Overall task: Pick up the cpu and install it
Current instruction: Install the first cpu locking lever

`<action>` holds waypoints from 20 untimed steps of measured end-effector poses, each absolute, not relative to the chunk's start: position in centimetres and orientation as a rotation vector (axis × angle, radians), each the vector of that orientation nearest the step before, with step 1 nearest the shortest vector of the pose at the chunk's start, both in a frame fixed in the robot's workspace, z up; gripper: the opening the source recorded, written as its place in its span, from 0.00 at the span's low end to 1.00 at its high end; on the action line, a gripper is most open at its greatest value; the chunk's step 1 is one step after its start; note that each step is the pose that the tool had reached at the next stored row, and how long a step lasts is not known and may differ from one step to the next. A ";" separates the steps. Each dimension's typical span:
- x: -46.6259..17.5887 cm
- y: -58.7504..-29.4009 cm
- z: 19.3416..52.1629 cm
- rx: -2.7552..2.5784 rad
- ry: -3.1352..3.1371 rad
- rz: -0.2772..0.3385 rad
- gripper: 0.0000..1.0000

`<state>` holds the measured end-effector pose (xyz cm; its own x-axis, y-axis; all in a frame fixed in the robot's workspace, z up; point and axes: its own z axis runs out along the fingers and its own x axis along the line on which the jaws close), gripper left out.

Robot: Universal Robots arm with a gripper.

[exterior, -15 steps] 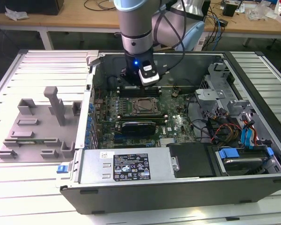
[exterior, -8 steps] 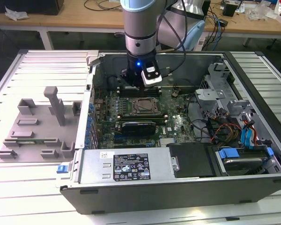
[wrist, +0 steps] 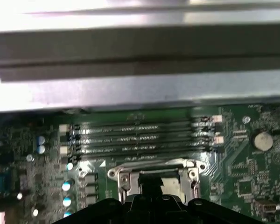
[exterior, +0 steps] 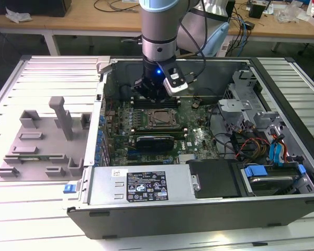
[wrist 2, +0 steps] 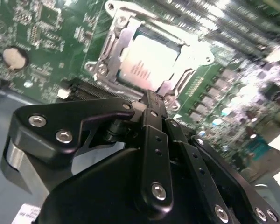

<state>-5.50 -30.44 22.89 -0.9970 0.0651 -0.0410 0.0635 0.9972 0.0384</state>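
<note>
The cpu (wrist 2: pixel 147 65) lies flat inside the metal-framed socket (wrist 2: pixel 113 51) on the green motherboard, its silvery-white top plate facing up. In the exterior view the cpu (exterior: pixel 161 119) sits in the middle of the open computer case. My gripper (wrist 2: pixel 149 96) hangs just above the socket's edge with its black fingers brought together on nothing. The exterior view puts the gripper (exterior: pixel 153 97) over the memory slots, a little behind the socket. In the first wrist view the gripper (wrist: pixel 152 187) stands in front of the socket frame (wrist: pixel 154 170).
Long memory slots (wrist: pixel 135 137) run empty behind the socket. A coin battery (wrist: pixel 262 139) sits on the board. The case wall (wrist: pixel 140 88) rises close behind. A grey fixture (exterior: pixel 42 141) lies outside the case; a power supply (exterior: pixel 141 183), cables (exterior: pixel 240 141) and a drive bay (exterior: pixel 267 175) crowd the inside.
</note>
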 end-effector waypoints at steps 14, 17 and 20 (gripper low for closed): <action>-4.1 -32.7 22.9 0.024 3.100 0.058 0.11; -4.1 -33.4 22.9 0.025 3.100 0.058 0.11; -4.1 -33.6 22.9 0.025 3.100 0.058 0.11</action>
<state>-4.12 -33.56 22.89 -0.9990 0.0168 -0.0407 0.0153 0.9992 0.0377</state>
